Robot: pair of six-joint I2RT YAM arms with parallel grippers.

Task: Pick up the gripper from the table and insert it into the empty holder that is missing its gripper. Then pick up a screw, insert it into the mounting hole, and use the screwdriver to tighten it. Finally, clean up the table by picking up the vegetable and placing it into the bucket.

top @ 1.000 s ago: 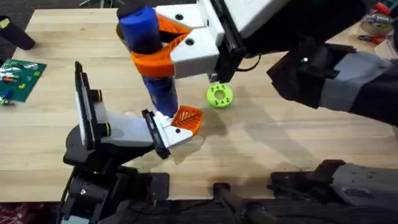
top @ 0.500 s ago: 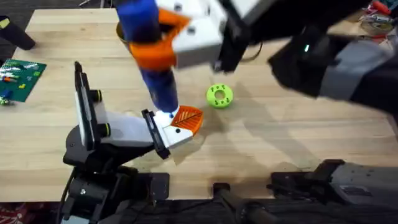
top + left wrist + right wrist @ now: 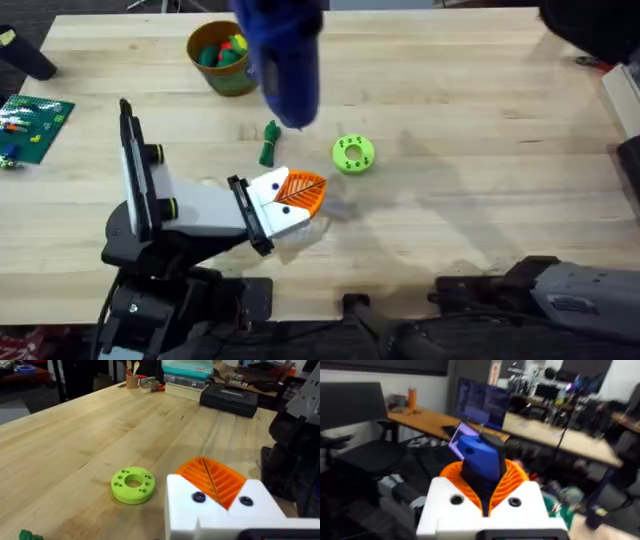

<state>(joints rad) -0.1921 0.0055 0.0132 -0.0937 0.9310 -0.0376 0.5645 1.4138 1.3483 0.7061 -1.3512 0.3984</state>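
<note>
Lifted away since the preceding overhead frames, the screwdriver (image 3: 283, 62) is now appearing large and blurred at the upper centre of the overhead view, its tip clear of the left gripper (image 3: 297, 192), where it was resting before; the white and orange body of the right arm, formerly across the top of the frame, has left that area. In the right wrist view the right gripper (image 3: 491, 491) is holding the blue screwdriver (image 3: 481, 462) between its orange ribbed pads (image 3: 512, 480), the jaws closing on the handle.

The left gripper is lying low on the surface (image 3: 480, 130), left of centre in the overhead view; its jaws are appearing nearly together, with nothing between them. In the left wrist view its white fingers (image 3: 220, 510) are showing the orange pad (image 3: 215, 480).

The vegetable (image 3: 269, 145) is lying on the surface just above the left gripper, now uncovered. The lime-green disc (image 3: 353, 154) is sitting to its right. The bucket (image 3: 221, 55) is standing at the upper left, with colourful pieces inside. The disc (image 3: 133, 485) is also appearing in the left wrist view.
</note>
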